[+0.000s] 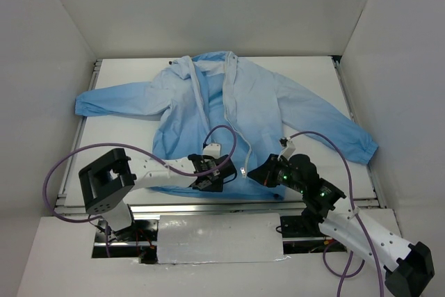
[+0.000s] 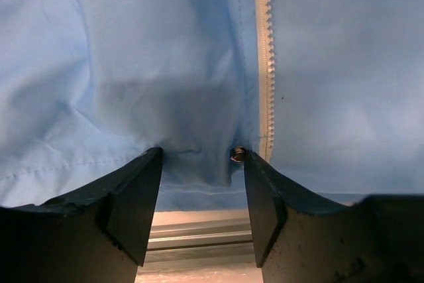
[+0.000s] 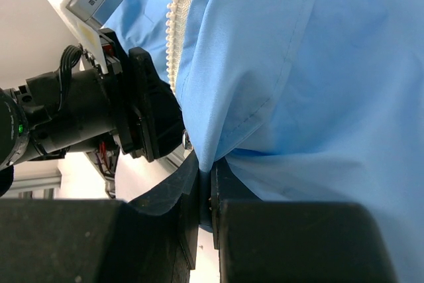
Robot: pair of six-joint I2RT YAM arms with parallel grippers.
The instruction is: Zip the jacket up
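The light-blue jacket lies spread on the table, collar at the far side, with its white zipper strip running down the front. My left gripper is at the bottom hem, open. In the left wrist view its jaws stand apart around a fold of hem fabric. A small metal zipper pull sits against the right finger, at the foot of the zipper strip. My right gripper is shut on the jacket's hem edge, just right of the zipper.
White walls enclose the table on three sides. A metal rail runs along the table's near edge below the hem. Purple cables loop over the jacket's lower part. The left gripper's body is close beside the right gripper.
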